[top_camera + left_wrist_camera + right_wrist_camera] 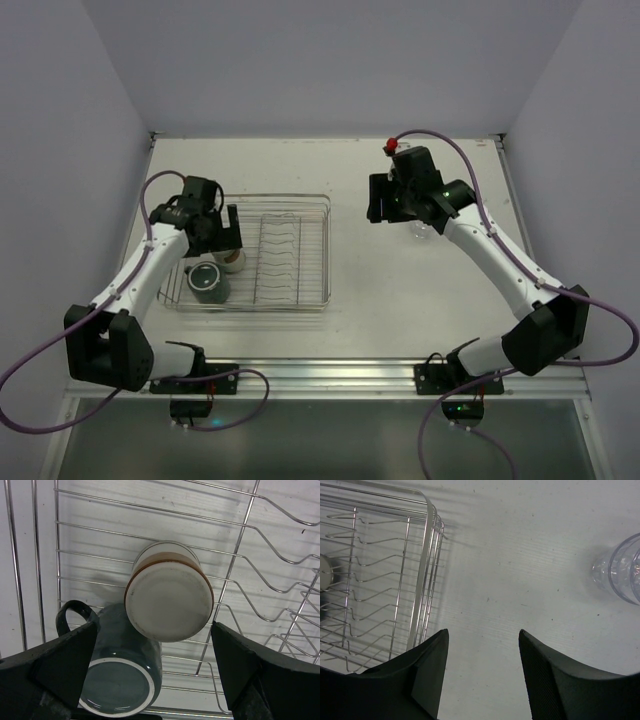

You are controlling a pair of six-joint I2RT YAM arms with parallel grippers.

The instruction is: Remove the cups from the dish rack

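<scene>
Top external, left gripper [228,238]: hangs over the left end of the dish rack [300,198], jaws spread wide, gripping nothing.
Top external, cream cup [233,261]: inside the rack, right beneath that gripper's tips.
Top external, dark mug [208,283]: also in the rack, just on the arm-base side of the left gripper, close against the cream cup.
Top external, right gripper [383,203]: over the table [400,300], well to the right of the rack; its jaw gap cannot be read from here.
Top external, clear tumbler [422,232]: on the table beside the right gripper, on its side away from the rack, partly hidden under the wrist.
Left wrist, left gripper [154,626]: jaws stand far apart, with a gap between each jaw and the cup.
Left wrist, cream cup [170,600]: between the jaws and a little ahead of the tips, base turned to the camera, brown band round its wall, resting on the rack wires [235,555].
Left wrist, dark mug [125,675]: by the jaw on the left of this view, base towards the camera, partly overlapped by the cream cup, handle reaching out behind that jaw.
Right wrist, right gripper [483,635]: jaws partly apart, only bare table [520,555] between them; nothing held.
Right wrist, clear tumbler [620,570]: on the table ahead and to the right of the jaws, apart from them, cut by the frame edge.
Right wrist, dish rack [427,570]: ahead and to the left of the jaws, its corner nearest them.
</scene>
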